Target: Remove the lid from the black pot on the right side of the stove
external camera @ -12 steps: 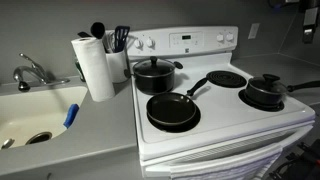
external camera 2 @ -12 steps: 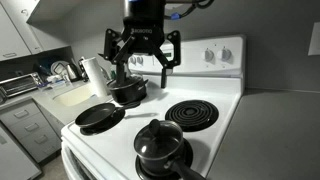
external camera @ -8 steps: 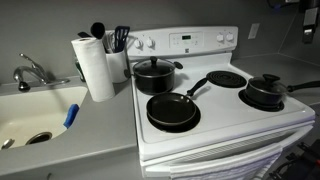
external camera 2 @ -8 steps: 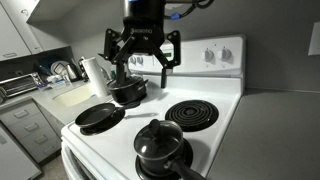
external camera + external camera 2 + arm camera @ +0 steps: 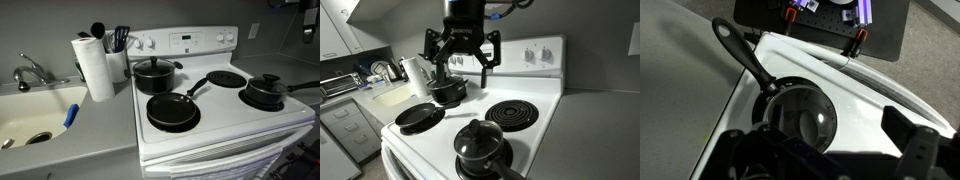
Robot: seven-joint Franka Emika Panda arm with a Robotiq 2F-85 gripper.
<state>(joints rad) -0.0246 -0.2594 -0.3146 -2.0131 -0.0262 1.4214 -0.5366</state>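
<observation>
lid (image 5: 477, 139) sits shut on the black pot (image 5: 264, 99) at the right side of the stove (image 5: 222, 128), its knob (image 5: 472, 127) upright and unobstructed. your tool (image 5: 460, 66) hangs high above the rear of the stove, fingers spread wide, well apart from the lid. centre over the knob first, descend straight, pinch it squarely, then lift vertically so the light pot isn't dragged along by its handle (image 5: 300, 86).

Plain grey wall (image 5: 200, 14) with a white outlet (image 5: 254, 31), grey counter surface (image 5: 100, 130) holding a cream sink (image 5: 30, 118) with chrome faucet (image 5: 30, 70), a paper towel roll (image 5: 96, 68) and a utensil holder (image 5: 118, 62), white drawers (image 5: 345, 135) below and a white upper cabinet (image 5: 332, 35) above in an exterior view.
</observation>
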